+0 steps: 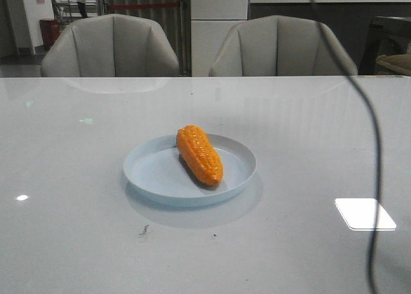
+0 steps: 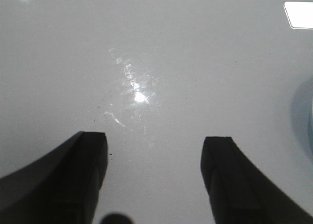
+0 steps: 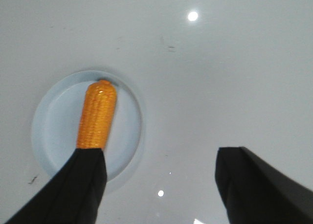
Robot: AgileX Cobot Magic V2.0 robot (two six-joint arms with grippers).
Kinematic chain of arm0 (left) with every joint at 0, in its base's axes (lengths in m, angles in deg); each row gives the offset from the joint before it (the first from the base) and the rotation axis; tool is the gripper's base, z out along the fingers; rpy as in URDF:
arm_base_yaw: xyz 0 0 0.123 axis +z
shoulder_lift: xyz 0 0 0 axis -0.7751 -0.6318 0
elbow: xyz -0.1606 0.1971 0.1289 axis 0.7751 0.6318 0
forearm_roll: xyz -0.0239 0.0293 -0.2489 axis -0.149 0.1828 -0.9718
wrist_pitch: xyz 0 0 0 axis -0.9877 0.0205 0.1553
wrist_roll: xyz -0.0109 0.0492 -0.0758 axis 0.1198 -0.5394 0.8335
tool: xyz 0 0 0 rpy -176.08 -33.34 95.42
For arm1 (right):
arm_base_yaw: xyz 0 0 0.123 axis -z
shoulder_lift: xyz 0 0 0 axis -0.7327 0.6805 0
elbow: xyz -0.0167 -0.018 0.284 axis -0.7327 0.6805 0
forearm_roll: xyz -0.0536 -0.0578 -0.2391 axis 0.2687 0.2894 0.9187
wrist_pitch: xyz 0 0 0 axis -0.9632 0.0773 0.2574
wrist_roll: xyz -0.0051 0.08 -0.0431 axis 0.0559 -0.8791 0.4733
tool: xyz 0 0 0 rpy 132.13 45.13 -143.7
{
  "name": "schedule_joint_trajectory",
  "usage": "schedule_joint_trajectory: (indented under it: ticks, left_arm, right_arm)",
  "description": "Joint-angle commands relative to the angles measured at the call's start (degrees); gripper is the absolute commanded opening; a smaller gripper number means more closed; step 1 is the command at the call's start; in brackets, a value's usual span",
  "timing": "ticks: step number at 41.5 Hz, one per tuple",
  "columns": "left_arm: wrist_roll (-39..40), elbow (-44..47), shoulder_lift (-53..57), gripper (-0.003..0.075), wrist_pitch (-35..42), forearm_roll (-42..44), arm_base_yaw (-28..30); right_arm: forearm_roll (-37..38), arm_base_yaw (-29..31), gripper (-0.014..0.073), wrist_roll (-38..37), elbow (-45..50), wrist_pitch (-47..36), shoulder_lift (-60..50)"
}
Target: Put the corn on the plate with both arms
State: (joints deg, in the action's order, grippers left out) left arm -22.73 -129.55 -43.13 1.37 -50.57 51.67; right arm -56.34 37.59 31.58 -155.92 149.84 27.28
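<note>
An orange corn (image 1: 200,155) lies on the pale blue plate (image 1: 148,169) in the middle of the table, tilted across the plate's centre. Neither arm shows in the front view. In the right wrist view the corn (image 3: 97,114) rests on the plate (image 3: 49,131), and my right gripper (image 3: 161,172) hangs open above the table beside the plate, one finger hiding the corn's near end. My left gripper (image 2: 154,158) is open over bare table, with only the plate's edge (image 2: 304,119) showing at the side.
Two grey chairs (image 1: 112,47) (image 1: 282,49) stand behind the table's far edge. A thin dark cable (image 1: 374,172) hangs down on the right of the front view. Light reflections dot the glossy white tabletop (image 1: 77,236).
</note>
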Motion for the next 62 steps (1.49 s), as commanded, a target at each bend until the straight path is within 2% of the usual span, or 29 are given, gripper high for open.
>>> schedule_joint_trajectory:
  ticks: [1,5,10,19,28,33,42,62]
  left_arm:
    - [0.71,-1.55,1.29,0.0474,4.75,-0.81,-0.03]
    - [0.71,-1.55,1.29,0.0474,6.00,-0.81,-0.03]
    - [0.71,-1.55,1.29,0.0474,8.06,-0.81,-0.03]
    - [0.71,-1.55,1.29,0.0474,10.59,-0.81,-0.03]
    - [0.71,-1.55,1.29,0.0474,10.73,-0.81,-0.03]
    - [0.71,-1.55,1.29,0.0474,10.73,-0.81,-0.03]
    - [0.71,-1.55,1.29,0.0474,10.73,-0.81,-0.03]
    - [0.71,-1.55,-2.10,0.0474,10.63,-0.81,-0.03]
  right_arm:
    - [0.33,3.80,0.0573,0.60,-2.03,-1.26,-7.43]
    - [0.33,8.12,0.0573,0.60,-0.80,-2.11,-11.84]
    - [0.58,12.70,0.0573,1.74,5.73,-5.47,-19.02]
    - [0.58,17.37,0.0573,4.11,29.98,-14.67,-33.53]
    - [0.68,17.62,0.0573,4.11,55.75,-24.13,-47.88]
    - [0.68,17.62,0.0573,4.11,65.18,-27.67,-54.04]
    - [0.68,17.62,0.0573,4.11,67.95,-30.32,-58.23]
    - [0.62,17.62,0.0573,4.11,67.95,-29.80,-58.02]
